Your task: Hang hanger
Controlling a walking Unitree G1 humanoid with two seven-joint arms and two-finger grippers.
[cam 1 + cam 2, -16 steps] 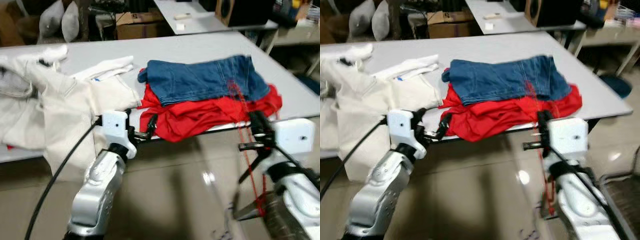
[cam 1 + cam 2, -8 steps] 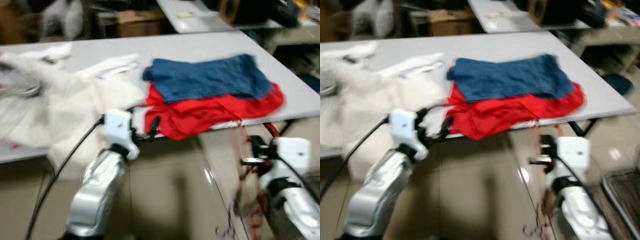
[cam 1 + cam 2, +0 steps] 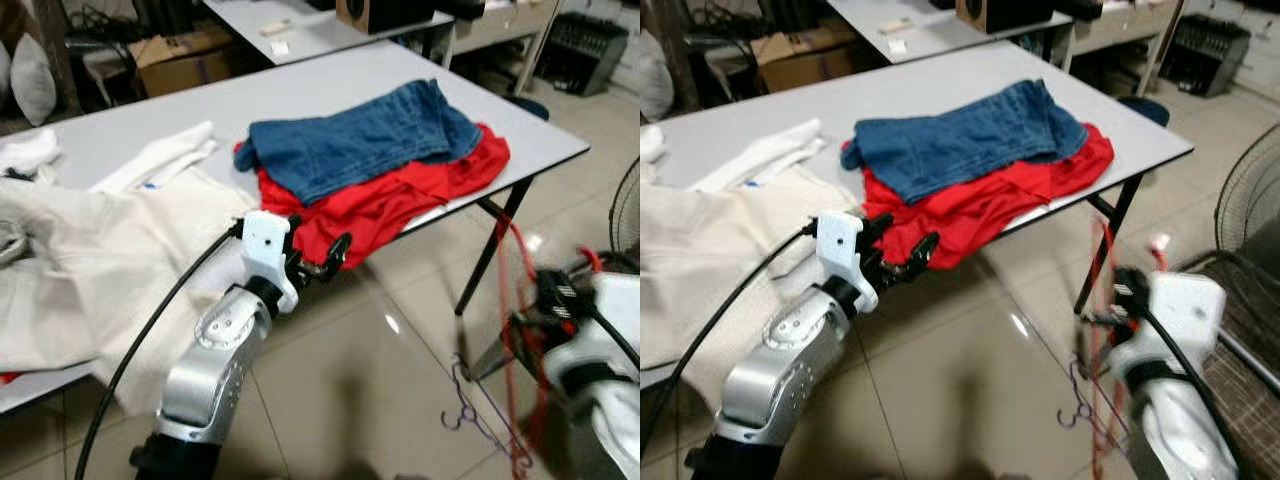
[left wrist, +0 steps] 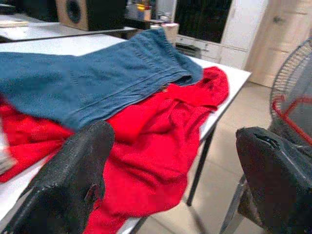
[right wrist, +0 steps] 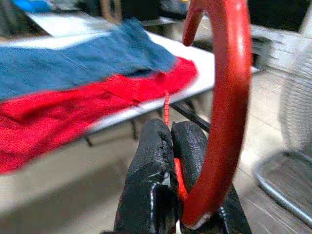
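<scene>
A red hanger (image 3: pixel 508 300) hangs down beside the table's front right corner, its hook (image 5: pixel 228 92) standing up past the fingers. My right gripper (image 5: pixel 170 130) is shut on the hanger's thin red stem, low at the right over the floor (image 3: pixel 1110 305). My left gripper (image 3: pixel 322 248) is open with nothing in it. It hovers at the table's front edge just before the red garment (image 4: pixel 146 146). Its black fingers (image 4: pixel 73 180) frame the red cloth and the jeans (image 4: pixel 73 73).
On the grey table (image 3: pixel 180 110) lie blue jeans (image 3: pixel 350 140) on a red garment (image 3: pixel 400 195), with cream clothes (image 3: pixel 90 250) hanging over the left front edge. A thin wire hanger (image 3: pixel 468 412) lies on the tiled floor. A fan (image 3: pixel 1245 220) stands at right, near the black table leg (image 3: pixel 485 250).
The whole picture has shifted, so the camera has moved and now shows the table's right corner and floor. My right gripper with the red hanger sits lower and further from the table.
</scene>
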